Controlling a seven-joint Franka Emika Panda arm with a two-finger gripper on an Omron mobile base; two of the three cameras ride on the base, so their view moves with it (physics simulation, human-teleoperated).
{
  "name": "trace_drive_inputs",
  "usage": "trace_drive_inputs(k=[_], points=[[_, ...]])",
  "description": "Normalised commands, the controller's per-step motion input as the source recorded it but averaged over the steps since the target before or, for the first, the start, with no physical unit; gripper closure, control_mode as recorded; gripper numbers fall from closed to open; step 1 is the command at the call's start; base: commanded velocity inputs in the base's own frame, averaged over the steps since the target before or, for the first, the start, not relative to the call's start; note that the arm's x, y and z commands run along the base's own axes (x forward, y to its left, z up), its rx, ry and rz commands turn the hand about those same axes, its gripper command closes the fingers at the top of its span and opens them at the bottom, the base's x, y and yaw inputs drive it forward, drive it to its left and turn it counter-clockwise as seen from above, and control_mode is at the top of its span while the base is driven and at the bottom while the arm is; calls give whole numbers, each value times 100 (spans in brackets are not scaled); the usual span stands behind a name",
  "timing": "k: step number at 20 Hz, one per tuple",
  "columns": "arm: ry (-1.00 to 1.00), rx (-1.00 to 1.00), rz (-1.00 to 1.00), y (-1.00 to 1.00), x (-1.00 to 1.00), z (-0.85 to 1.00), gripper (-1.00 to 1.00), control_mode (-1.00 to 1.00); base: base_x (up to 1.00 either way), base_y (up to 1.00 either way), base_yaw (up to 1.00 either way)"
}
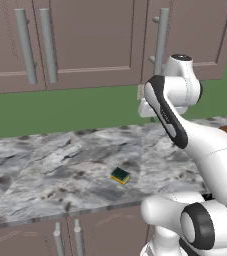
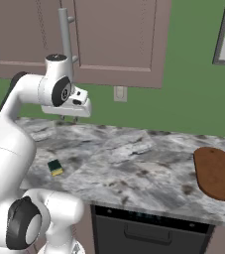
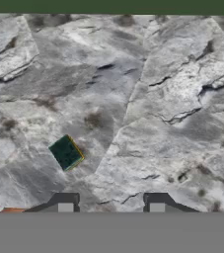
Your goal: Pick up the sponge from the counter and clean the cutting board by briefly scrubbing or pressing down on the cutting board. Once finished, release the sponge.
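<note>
Right base view gives you the layout from left to right: the sponge (image 2: pixel 55 166) lies green side up near the front edge of the marbled bench (image 2: pixel 134 168), the gripper (image 2: pixel 68 119) hangs high above the bench just to its right with nothing in it, and the cutting board (image 2: pixel 216 173) rests flat far off at the right end. Looking down through the hand view, you find the sponge (image 3: pixel 66 152) left of centre and apart from the fingertips (image 3: pixel 65 203), whose jaws are open and empty.

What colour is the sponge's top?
Dark green, over a yellow body; the sponge shows it best in the hand view.
</note>
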Motion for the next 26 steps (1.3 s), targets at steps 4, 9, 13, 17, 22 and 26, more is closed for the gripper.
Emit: trace_drive_inputs(k=[4, 9, 13, 17, 22, 26], points=[[7, 0, 2, 24, -37, -9, -100, -100, 0, 0, 0], [10, 0, 21, 77, -54, -4, -100, -100, 0, 0, 0], [4, 0, 9, 28, -7, 0, -100, -100, 0, 0, 0], [0, 0, 12, 6, -1, -22, -100, -100, 0, 0, 0], [1, 0, 20, 1, 0, -22, -100, -100, 0, 0, 0], [0, 0, 17, 5, 0, -45, -100, -100, 0, 0, 0]])
